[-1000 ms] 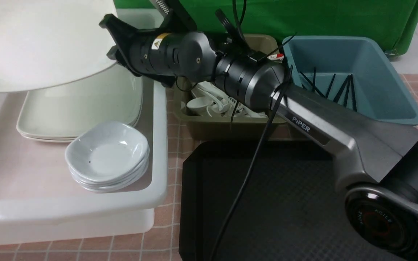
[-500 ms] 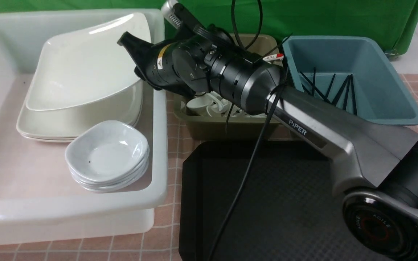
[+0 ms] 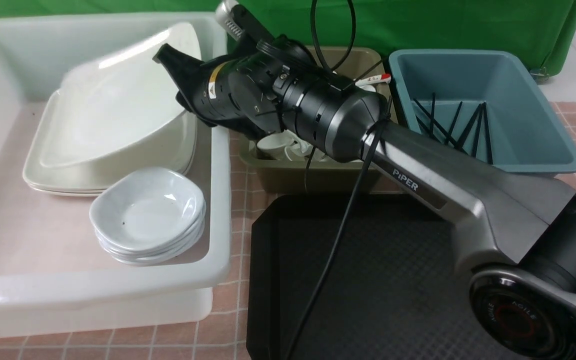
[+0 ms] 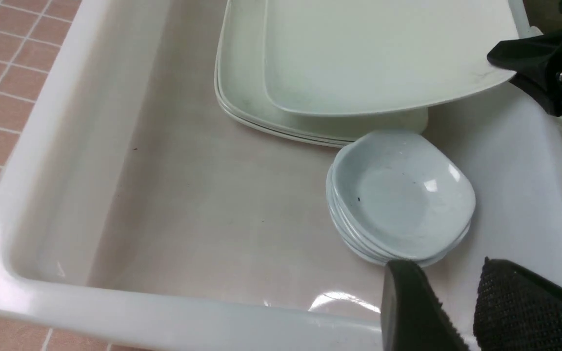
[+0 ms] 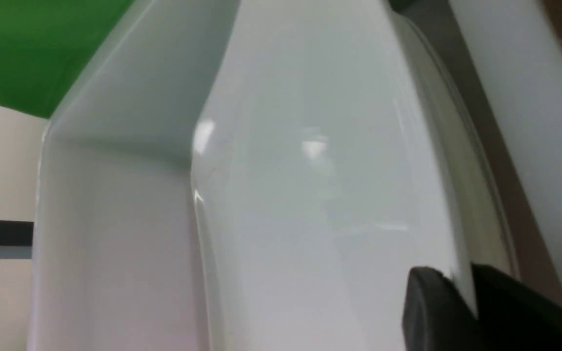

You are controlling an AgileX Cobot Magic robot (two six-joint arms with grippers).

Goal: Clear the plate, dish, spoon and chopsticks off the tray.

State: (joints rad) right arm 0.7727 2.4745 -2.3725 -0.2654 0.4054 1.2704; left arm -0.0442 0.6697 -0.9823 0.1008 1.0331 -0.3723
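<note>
Plate (image 3: 118, 107), rim clamped in right claw (image 3: 180, 75), is lowered tilted onto tub's (image 3: 218, 210) stack; release is needed next.

Left claw (image 4: 449, 312) cut off by edge; right claw (image 5: 461, 302) grip on plate (image 5: 320, 195) perhaps loosening.

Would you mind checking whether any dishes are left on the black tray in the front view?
No, the visible part of the tray holds only the right arm's cable; nothing else lies on it.
</note>
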